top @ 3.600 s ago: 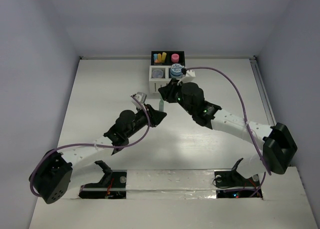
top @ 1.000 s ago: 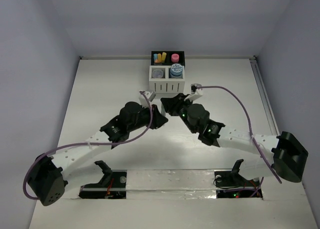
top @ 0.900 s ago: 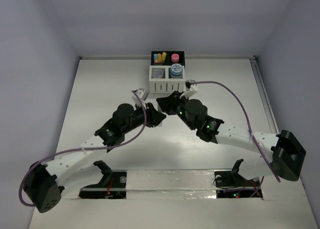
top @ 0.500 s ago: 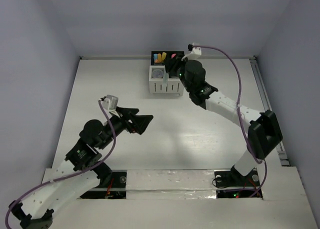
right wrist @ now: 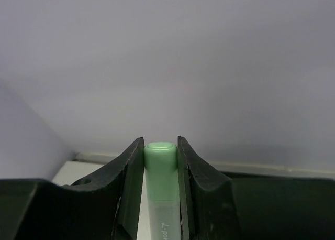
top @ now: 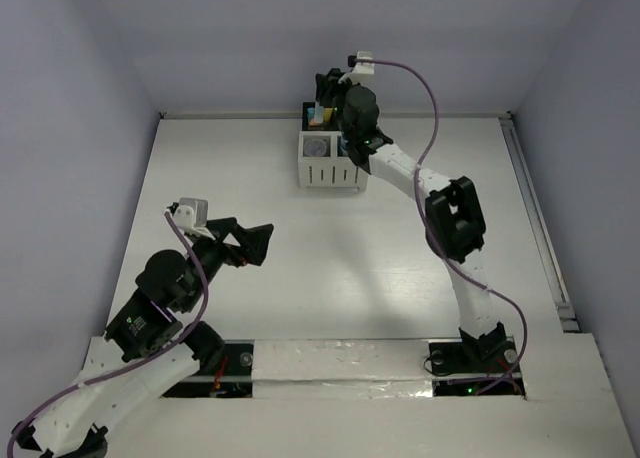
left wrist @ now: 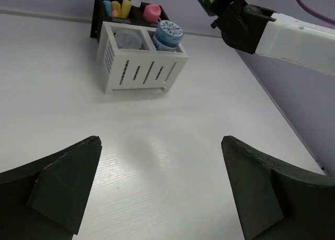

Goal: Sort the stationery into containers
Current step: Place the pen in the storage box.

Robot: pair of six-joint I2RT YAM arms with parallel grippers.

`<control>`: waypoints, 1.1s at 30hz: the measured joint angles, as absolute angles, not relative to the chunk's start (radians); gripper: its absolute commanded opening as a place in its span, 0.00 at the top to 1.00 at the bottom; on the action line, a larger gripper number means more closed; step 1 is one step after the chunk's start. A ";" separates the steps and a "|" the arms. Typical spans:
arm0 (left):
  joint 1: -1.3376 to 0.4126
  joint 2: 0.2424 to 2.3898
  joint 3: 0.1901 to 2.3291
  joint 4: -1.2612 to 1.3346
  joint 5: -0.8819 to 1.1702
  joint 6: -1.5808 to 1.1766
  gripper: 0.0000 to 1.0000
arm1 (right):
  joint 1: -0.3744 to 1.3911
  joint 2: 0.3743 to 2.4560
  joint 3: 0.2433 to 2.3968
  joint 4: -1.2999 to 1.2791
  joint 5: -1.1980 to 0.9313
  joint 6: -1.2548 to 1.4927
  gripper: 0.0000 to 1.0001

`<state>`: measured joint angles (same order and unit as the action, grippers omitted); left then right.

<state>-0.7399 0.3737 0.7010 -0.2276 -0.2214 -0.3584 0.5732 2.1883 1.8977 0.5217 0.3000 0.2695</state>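
green-capped marker clamped in right gripper over the organiser, upper centre; left gripper gapes empty; no loose items visible, so probably the last.

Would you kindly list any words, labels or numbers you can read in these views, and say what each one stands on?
Green-capped pen held in the right hand: small dark print at the frame's bottom edge, cut off, not readable.
Blue-white roll in the white bin: patterned top, too small to read.
Nothing else bears readable text.
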 measured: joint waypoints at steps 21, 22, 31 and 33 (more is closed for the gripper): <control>-0.586 0.422 0.700 -0.252 -0.224 -0.321 0.01 | 0.510 2.540 2.231 0.591 0.299 0.135 1.00; -0.582 0.422 0.700 -0.252 -0.219 -0.321 0.01 | 0.510 2.540 2.215 0.591 0.295 0.135 1.00; -0.570 0.422 0.695 -0.252 -0.191 -0.318 0.01 | 0.510 2.539 2.175 0.602 0.259 0.142 0.37; -0.564 0.422 0.694 -0.252 -0.188 -0.318 0.01 | 0.510 2.535 2.156 0.605 0.244 0.144 0.27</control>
